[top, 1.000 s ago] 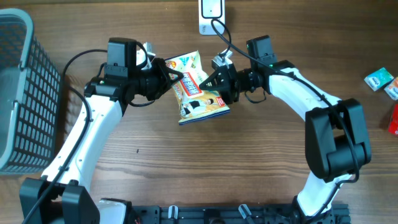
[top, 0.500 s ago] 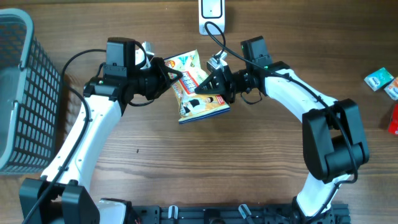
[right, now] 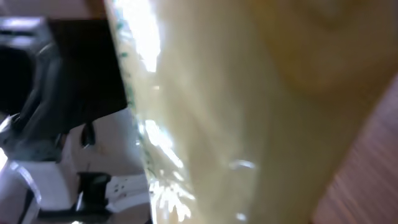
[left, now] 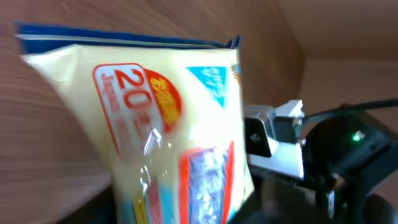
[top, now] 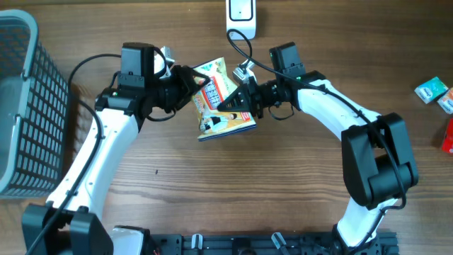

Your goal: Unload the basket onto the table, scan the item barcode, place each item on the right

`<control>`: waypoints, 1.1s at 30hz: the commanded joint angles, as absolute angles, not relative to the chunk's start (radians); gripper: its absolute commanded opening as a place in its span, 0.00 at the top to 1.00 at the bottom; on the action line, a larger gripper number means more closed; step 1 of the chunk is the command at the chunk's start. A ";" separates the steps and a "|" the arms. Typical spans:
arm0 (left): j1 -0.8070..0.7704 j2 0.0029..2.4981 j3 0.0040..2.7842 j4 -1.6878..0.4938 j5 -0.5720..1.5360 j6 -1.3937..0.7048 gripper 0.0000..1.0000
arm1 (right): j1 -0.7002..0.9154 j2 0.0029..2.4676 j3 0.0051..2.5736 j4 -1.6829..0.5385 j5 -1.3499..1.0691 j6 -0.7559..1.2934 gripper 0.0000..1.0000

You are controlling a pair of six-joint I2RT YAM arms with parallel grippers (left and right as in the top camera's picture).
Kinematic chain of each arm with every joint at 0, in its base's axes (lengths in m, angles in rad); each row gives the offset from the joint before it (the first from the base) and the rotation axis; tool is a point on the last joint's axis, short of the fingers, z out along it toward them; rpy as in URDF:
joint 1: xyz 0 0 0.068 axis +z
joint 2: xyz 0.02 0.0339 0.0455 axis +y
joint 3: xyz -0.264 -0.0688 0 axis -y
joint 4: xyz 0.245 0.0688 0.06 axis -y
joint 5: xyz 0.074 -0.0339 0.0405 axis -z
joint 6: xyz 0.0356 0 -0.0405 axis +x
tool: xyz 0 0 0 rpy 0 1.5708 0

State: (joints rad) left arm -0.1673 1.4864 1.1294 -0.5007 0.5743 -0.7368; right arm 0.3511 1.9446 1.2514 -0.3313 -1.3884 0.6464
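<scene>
The item is a yellow snack packet (top: 221, 113) with a blue bottom edge, hanging tilted above the table between my two arms. My right gripper (top: 230, 103) is shut on its right side. At the packet's left edge my left gripper (top: 192, 83) has its fingers spread apart. The packet (left: 168, 118) fills the left wrist view, blurred, with a red "20" badge and my right arm (left: 280, 146) behind it. In the right wrist view its shiny film (right: 249, 112) covers nearly everything. No barcode shows. A white scanner (top: 241, 14) stands at the far edge.
A grey mesh basket (top: 21, 106) takes up the left side of the table. Small boxes (top: 433, 91) and a red item (top: 448, 134) lie at the right edge. My right arm's black cable (top: 248, 39) runs along the arm.
My right gripper moved left and closed on the packet. My left gripper's fingers have spread apart. The packet shifted slightly left and down.
</scene>
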 commanded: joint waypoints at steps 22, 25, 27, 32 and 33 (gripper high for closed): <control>-0.165 1.218 1.242 -0.855 -0.046 -0.632 0.00 | 0.290 1.924 1.257 0.262 -0.646 0.628 0.96; -0.165 1.218 1.242 -0.855 -0.046 -0.632 0.00 | 0.252 1.930 1.269 0.387 -0.635 0.707 0.96; -0.165 1.218 1.242 -0.855 -0.046 -0.632 0.00 | 0.229 1.963 1.334 0.394 -0.653 0.714 0.96; -0.165 1.218 1.242 -0.855 -0.046 -0.632 0.00 | 0.213 2.125 1.602 0.340 -0.715 0.733 0.96; -0.165 1.218 1.242 -0.855 -0.046 -0.632 0.00 | 0.213 2.162 1.660 0.324 -0.720 0.733 0.96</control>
State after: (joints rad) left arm -0.1673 1.2148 1.2320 -0.8570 -0.0296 -0.6479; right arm 0.2073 2.0747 1.5185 0.3408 -0.6800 0.7155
